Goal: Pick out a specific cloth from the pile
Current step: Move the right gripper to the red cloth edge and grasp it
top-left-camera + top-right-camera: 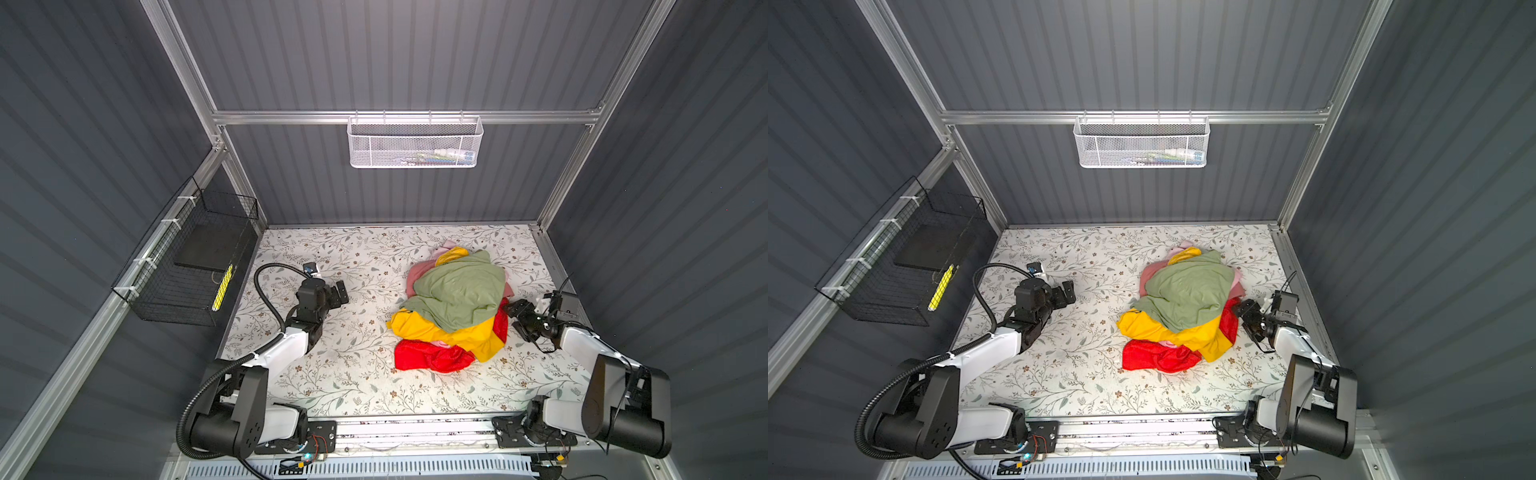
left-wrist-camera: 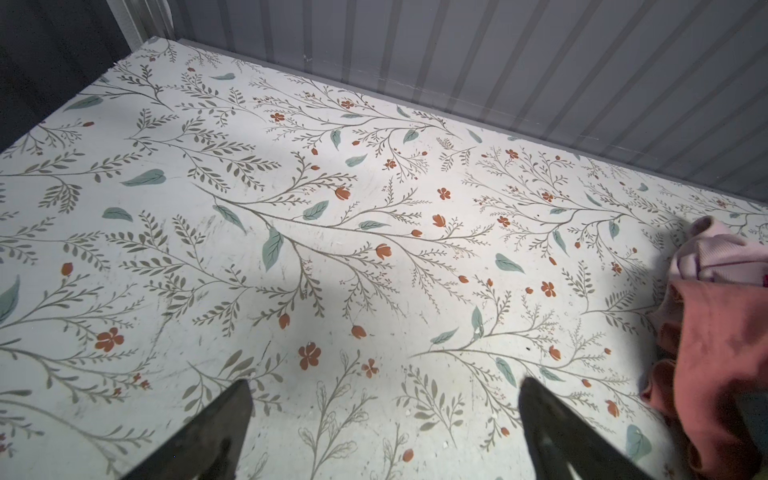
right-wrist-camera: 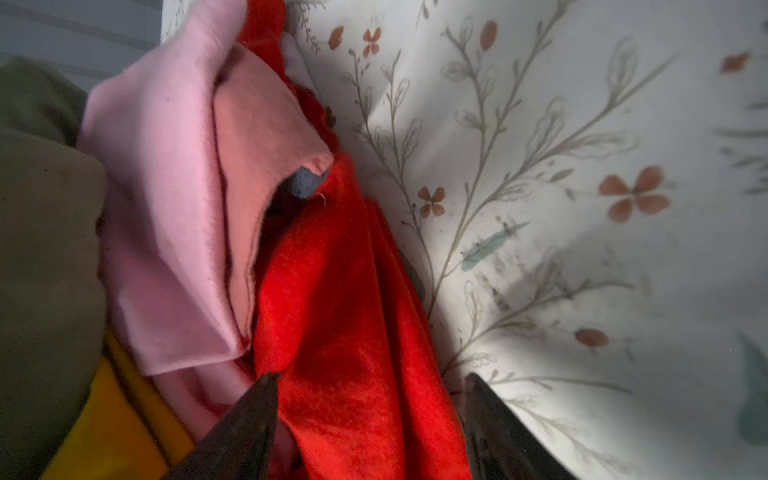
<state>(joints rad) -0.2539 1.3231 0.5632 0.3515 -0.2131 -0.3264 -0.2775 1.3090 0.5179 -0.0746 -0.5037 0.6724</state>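
Note:
The pile (image 1: 457, 291) (image 1: 1187, 291) is a heap with a sage-green cloth on top, and mustard-yellow and pink cloths beneath. The bright red cloth (image 1: 432, 357) (image 1: 1158, 356) sticks out at the heap's front and right edges. My right gripper (image 1: 513, 309) (image 1: 1241, 309) is at the pile's right side. In the right wrist view this gripper (image 3: 372, 376) has its jaws apart, astride a fold of the red cloth (image 3: 353, 332). My left gripper (image 1: 343, 293) (image 2: 384, 384) stands open and empty over the table, left of the pile (image 2: 715, 332).
The floral table (image 1: 353, 374) is walled by grey panels at the back and sides. A white mesh basket (image 1: 415, 143) hangs on the back wall. A black wire basket (image 1: 187, 270) hangs on the left wall.

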